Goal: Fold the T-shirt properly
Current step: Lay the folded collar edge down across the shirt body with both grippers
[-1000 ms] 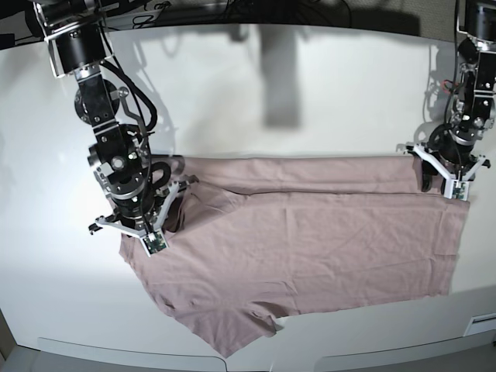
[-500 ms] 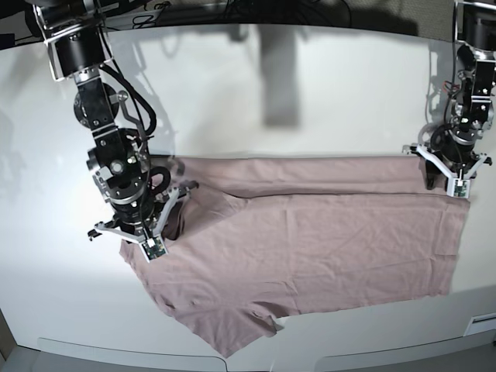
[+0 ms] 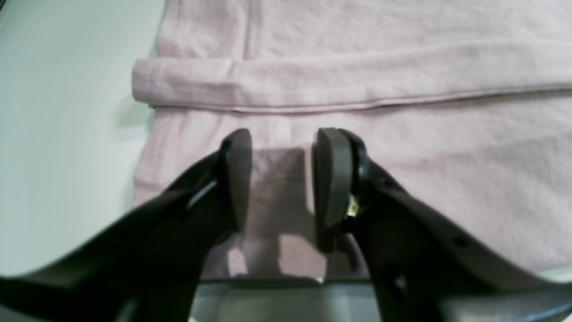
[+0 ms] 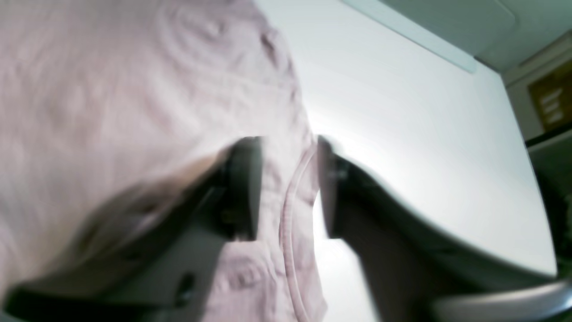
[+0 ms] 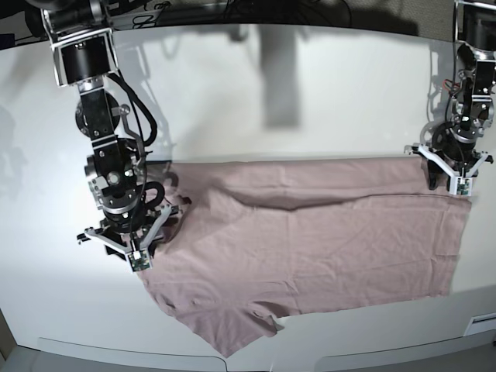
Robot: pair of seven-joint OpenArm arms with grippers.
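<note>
The dusty-pink T-shirt [image 5: 310, 232] lies spread and wrinkled across the white table, with a long fold along its far edge and a sleeve pointing at the front edge. At the shirt's left edge my right gripper [image 5: 133, 254] points down. In the right wrist view, which is blurred, its jaws [image 4: 286, 188] stand apart with the shirt's seamed edge [image 4: 290, 214] showing in the gap. My left gripper [image 5: 452, 180] hovers over the shirt's far right corner. Seen from the left wrist it [image 3: 279, 179] is open over flat cloth, just short of the folded band [image 3: 313, 85].
The white table [image 5: 256, 93] stretches behind the shirt, with a dark shadow [image 5: 280, 85] at its back centre. The front rim [image 5: 116, 349] runs close to the shirt's lower sleeve. Black cables [image 5: 143, 108] hang beside the right arm.
My right gripper has opened, shifted slightly left and let go of the shirt's left part, which now lies flatter. The left gripper has barely moved.
</note>
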